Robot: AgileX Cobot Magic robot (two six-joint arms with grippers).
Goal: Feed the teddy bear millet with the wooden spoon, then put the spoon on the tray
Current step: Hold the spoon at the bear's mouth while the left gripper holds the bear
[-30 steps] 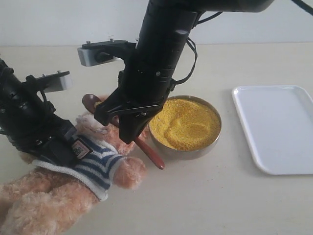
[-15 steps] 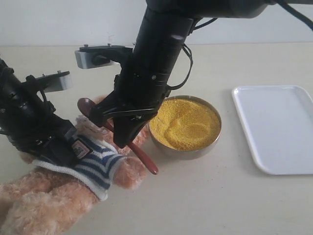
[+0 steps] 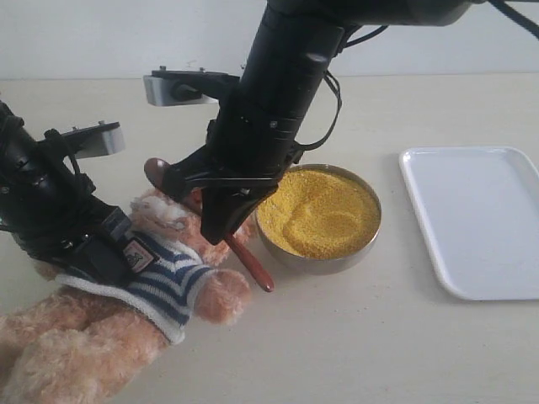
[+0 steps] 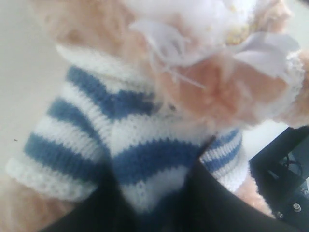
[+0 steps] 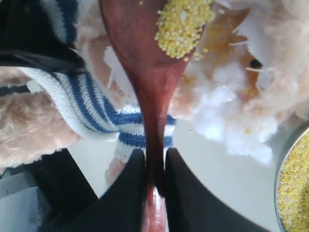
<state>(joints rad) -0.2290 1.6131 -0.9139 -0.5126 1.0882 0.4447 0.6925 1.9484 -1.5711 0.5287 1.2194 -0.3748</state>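
While you watch from the exterior camera, your right tool is clamped on the handle of the wooden spoon, reaching across the middle toward the left of the scene. The spoon is tilted, with its round bowl raised beside the head of the teddy bear and its handle end low, just beside the metal bowl; you cannot tell whether that end touches the table. The bear lies on the table at the lower left, head toward the metal bowl, and your left tool is closed on its torso at the striped shirt. Millet fills the metal bowl in a yellow mound at the centre, and the tray lies flat at the right, apart from the bowl. On your left wrist camera, the dark fingers press into the blue-and-white knit with a fold of shirt pinched between them, and the bear's white muzzle fluff and peach fur sit beyond it. On your right wrist camera, two black fingers squeeze the slim handle from both sides. The spoon's bowl carries a small heap of yellow grain on one side, held over the bear's face, where a few loose grains cling to the fur. A slice of the metal bowl's rim shows at one corner.
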